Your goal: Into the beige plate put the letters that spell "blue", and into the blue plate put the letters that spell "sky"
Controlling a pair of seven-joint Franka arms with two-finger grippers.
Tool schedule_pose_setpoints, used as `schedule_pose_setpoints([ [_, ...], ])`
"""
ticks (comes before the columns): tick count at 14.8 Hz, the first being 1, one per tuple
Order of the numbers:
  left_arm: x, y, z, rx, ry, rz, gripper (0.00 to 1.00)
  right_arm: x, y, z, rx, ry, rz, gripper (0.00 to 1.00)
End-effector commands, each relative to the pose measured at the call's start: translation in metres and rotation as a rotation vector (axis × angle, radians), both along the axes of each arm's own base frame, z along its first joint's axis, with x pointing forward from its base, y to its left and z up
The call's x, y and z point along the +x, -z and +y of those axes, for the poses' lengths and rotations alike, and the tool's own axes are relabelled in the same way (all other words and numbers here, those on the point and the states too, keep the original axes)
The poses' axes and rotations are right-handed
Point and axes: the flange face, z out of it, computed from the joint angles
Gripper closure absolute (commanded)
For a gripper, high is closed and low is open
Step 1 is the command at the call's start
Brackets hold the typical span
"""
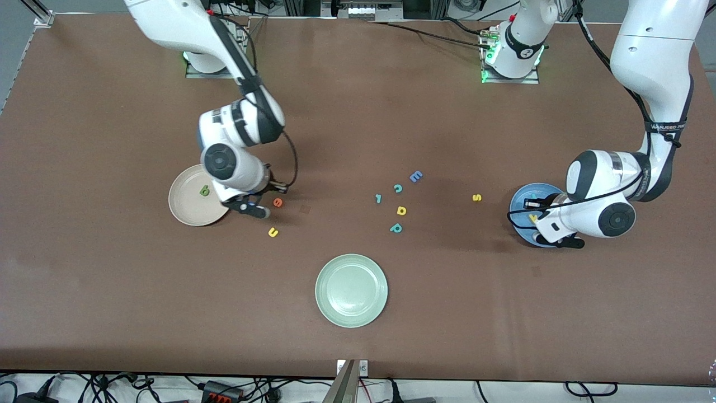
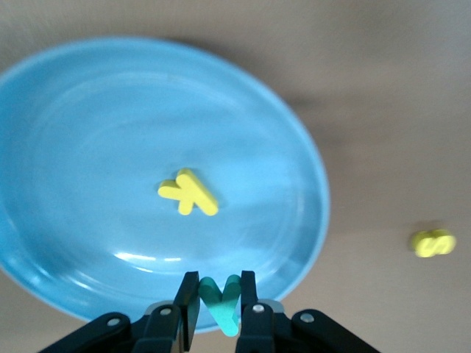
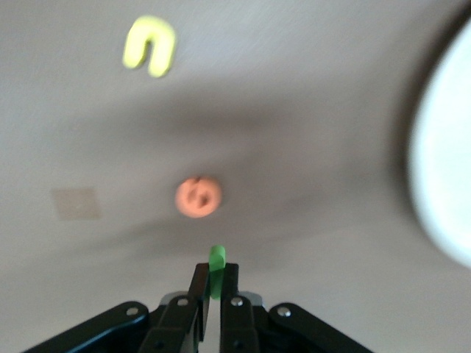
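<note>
our left end effector [image 2: 218, 303] hangs over the blue plate [image 2: 66, 110] at the left arm's end, clamped on the teal y [image 2: 219, 301], likely to drop it beside the yellow k [image 2: 188, 193]. the yellow s [image 1: 476, 197] lies on the desk near that plate. our right end effector [image 3: 210, 288], wrist bent down, grips the green l [image 3: 215, 269] over the desk beside the beige plate [image 1: 184, 210], which holds the b [image 1: 205, 191]. the orange e [image 1: 277, 202] and yellow u [image 1: 273, 232] wait just beside it.
</note>
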Motion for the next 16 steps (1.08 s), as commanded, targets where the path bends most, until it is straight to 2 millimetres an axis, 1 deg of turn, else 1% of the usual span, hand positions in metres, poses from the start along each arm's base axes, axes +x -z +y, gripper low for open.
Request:
schedule_pose_setpoints([
  [1,-0.023,0.003,0.024,-0.014,0.043,-0.02,0.81,0.018,-0.005,-0.088,0.043,-0.081,0.048,0.95],
  [2,-0.022,0.002,0.023,-0.014,0.044,-0.022,0.65,0.022,-0.003,-0.116,0.062,-0.106,0.066,0.94],
  [3,-0.021,0.0,0.023,-0.015,0.043,-0.026,0.32,0.022,0.0,-0.141,0.08,-0.125,0.088,0.94],
  [4,-0.018,-0.004,0.024,-0.014,0.042,-0.032,0.0,0.021,0.002,-0.161,0.094,-0.133,0.112,0.94],
  [5,-0.015,-0.011,0.023,-0.013,0.044,-0.034,0.0,0.02,0.003,-0.17,0.104,-0.138,0.132,0.94],
  [6,-0.016,-0.019,0.017,-0.009,0.04,-0.019,0.0,0.016,0.004,-0.171,0.108,-0.139,0.158,0.94],
  [7,-0.017,-0.029,0.0,-0.014,0.055,-0.013,0.0,0.013,0.01,-0.171,0.107,-0.138,0.175,0.94],
  [8,-0.017,-0.04,-0.02,-0.017,0.062,-0.018,0.0,0.012,0.014,-0.172,0.106,-0.137,0.179,0.94],
  [9,-0.019,-0.047,-0.042,-0.008,0.043,-0.015,0.0,0.011,0.023,-0.171,0.103,-0.137,0.19,0.94],
  [11,-0.024,-0.048,-0.075,-0.008,0.035,-0.023,0.0,0.011,0.029,-0.172,0.101,-0.134,0.194,0.93],
  [12,-0.024,-0.05,-0.088,-0.017,0.052,-0.036,0.0,0.012,0.032,-0.172,0.1,-0.134,0.194,0.7],
  [13,-0.025,-0.052,-0.1,-0.023,0.059,-0.045,0.0,0.015,0.031,-0.172,0.101,-0.133,0.19,0.1],
  [14,-0.027,-0.051,-0.112,-0.029,0.06,-0.064,0.0,0.019,0.026,-0.172,0.101,-0.132,0.185,0.0],
  [16,-0.039,-0.036,-0.141,-0.034,0.046,-0.12,0.0,0.026,0.006,-0.165,0.106,-0.143,0.16,0.0],
])
